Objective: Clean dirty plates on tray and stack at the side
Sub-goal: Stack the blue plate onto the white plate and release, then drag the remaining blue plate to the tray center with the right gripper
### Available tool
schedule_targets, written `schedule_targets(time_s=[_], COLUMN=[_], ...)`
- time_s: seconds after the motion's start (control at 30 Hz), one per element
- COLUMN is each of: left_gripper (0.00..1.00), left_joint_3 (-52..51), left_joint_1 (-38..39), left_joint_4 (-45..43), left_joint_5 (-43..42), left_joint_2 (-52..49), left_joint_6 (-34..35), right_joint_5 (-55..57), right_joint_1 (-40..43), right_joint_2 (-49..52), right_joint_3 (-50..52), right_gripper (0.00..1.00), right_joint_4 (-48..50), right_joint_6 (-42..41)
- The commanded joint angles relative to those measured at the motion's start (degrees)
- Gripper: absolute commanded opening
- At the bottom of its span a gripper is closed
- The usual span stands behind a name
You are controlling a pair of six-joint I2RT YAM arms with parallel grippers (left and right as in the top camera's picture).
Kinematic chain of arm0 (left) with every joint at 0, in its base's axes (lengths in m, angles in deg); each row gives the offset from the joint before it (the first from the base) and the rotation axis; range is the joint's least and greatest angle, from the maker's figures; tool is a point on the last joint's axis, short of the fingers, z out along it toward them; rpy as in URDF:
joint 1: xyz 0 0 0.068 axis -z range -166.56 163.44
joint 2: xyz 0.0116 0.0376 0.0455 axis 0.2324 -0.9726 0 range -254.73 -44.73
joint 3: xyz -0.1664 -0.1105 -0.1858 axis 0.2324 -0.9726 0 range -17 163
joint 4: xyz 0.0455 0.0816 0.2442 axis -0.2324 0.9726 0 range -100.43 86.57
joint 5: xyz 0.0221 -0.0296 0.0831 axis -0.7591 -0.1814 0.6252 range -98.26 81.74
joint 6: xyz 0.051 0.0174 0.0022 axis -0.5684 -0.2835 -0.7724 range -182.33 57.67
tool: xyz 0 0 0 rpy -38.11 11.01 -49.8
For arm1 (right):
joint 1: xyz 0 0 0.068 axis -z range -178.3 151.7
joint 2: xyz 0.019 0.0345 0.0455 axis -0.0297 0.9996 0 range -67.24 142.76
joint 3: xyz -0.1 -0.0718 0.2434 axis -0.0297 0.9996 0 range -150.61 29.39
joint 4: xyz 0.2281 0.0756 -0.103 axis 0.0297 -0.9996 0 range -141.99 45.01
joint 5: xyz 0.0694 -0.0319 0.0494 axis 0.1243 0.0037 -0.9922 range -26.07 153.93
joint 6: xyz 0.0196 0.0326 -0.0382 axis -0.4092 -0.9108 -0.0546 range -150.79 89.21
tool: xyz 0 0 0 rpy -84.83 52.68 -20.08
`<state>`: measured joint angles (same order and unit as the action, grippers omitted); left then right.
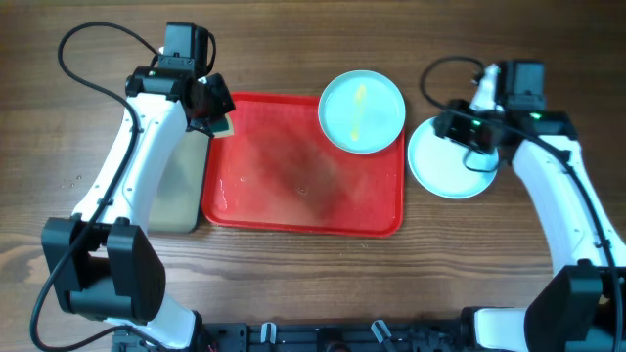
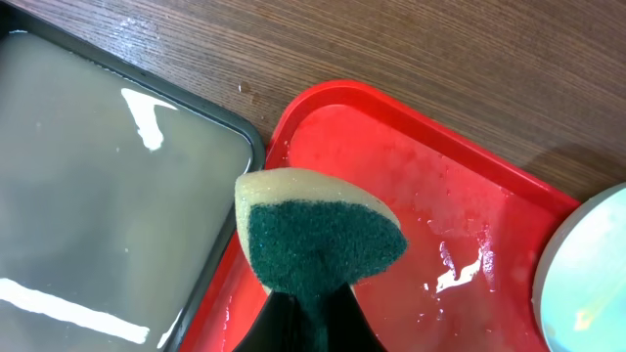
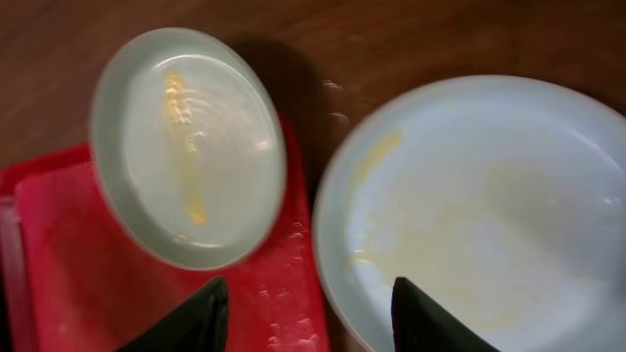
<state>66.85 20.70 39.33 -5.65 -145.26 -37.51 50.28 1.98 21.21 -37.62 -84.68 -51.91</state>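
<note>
We find the tray floor open; one plate occupies its far right corner, a second plate flanks its right edge.

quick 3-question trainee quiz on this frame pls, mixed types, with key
1. True or false: the left gripper holds a sponge.
2. Where on the red tray is the plate with the yellow streak? A) far-right corner, B) centre, C) near-left corner.
3. Fill in: the right gripper is above the other plate, which lies on the table beside the tray, with its fingers ____.

Key: 1 true; 2 A; 3 open.
</note>
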Motion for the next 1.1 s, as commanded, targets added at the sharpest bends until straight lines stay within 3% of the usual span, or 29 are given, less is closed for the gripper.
schedule_targets(time_s=[0.0, 0.13, 0.37, 0.53, 0.8, 1.07], left_gripper=[0.04, 0.04, 0.04, 0.04, 0.04, 0.04], left_joint_3=[0.48, 0.48, 0.48, 0.48, 0.48, 0.48], left_joint_1=[0.0, 0.0, 0.0, 0.0, 0.0, 0.0], left_joint_4=[-0.15, -0.13, 0.48, 0.44, 0.48, 0.72], left_joint_5=[-0.68, -0.68, -0.68, -0.66, -0.68, -0.68], left_joint_2=[-0.55, -0.55, -0.55, -0.55, -0.55, -0.55], left_joint_6=[1.18, 1.18, 1.16, 1.16, 1.16, 1.16], right_joint_5=[1.97, 1.14, 1.33, -1.57, -2.6, -2.54], right_joint_1=[-6.51, -12.28, -17.07, -24.13, -38.38, -31.45], right_joint_2=[6.69, 21.22, 29.14, 29.42, 29.42, 22.34], right_joint_3=[-4.13, -13.6, -14.69, -14.64, -15.54, -21.77], right_gripper=[0.54, 0.48, 0.33, 0.22, 0.23, 0.24], right_joint_4=[1.27, -2.01, -4.09, -9.11, -10.84, -18.49], right_joint_6=[-8.0, -10.71, -12.33, -8.59, -3.65, -5.9])
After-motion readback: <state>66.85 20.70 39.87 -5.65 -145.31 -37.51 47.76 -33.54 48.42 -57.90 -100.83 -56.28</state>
